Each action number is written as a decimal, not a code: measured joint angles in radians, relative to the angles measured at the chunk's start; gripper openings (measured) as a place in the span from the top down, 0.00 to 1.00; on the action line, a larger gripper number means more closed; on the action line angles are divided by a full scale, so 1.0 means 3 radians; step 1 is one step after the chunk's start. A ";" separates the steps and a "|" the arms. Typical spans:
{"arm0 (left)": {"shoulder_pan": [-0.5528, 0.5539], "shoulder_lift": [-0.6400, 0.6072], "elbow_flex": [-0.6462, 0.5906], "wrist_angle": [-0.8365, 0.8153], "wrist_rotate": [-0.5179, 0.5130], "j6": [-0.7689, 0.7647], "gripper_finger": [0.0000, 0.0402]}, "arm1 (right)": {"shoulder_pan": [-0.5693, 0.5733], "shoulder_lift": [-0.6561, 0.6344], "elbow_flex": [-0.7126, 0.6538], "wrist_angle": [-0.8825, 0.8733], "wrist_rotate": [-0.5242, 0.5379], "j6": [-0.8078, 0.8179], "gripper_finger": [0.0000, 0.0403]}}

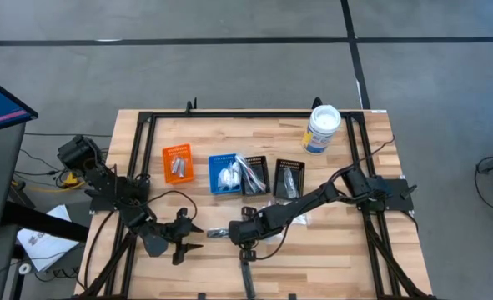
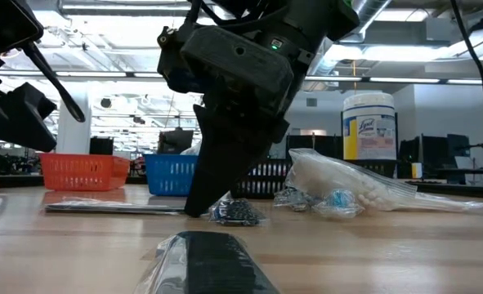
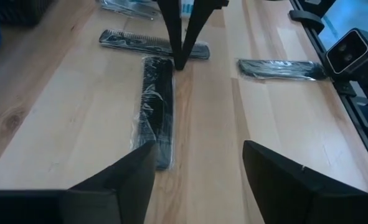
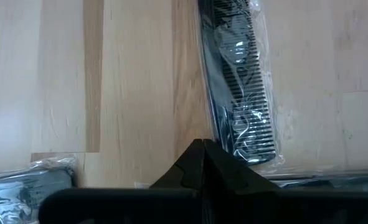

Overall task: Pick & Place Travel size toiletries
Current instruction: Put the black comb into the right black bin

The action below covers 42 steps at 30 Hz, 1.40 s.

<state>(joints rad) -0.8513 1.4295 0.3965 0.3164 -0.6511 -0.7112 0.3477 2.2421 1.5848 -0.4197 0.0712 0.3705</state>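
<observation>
Left claw [image 1: 192, 237]: fingers spread open, nothing between them, hovering over bare wood.
Right claw [image 4: 202, 149]: fingers pressed shut, tip down at the table.
Wrapped comb [image 4: 240, 81]: flat on the wood, just beside the right claw's tip, ahead of the left claw.
Second comb [image 3: 282, 68]: farther off, beyond the left claw.

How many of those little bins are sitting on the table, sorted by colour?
Orange bin: 1
Blue bin: 1
Black bins: 2
Total: 4
</observation>
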 joint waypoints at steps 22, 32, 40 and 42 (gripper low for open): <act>0.0437 0.0000 -0.0015 -0.0097 0.0477 0.0060 0.59 | 0.0175 -0.0133 0.0024 0.0231 0.0750 -0.0312 1.00; 0.0466 0.0000 -0.0357 0.0065 0.0604 -0.0320 0.66 | 0.0228 -0.0175 0.0024 0.0215 0.0923 -0.0338 0.82; 0.0622 0.0000 -0.0468 0.0511 0.0835 -0.0035 0.66 | 0.0228 -0.0175 0.0024 0.0232 0.0919 -0.0332 0.60; 0.0709 0.0000 -0.0496 0.0516 0.0902 -0.0005 0.66 | 0.0228 -0.0175 0.0024 0.0232 0.0917 -0.0330 0.56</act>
<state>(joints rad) -0.6385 1.4296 0.2477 0.4711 -0.3805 -0.7128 0.4160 2.1895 1.5921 -0.3500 0.3462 0.2714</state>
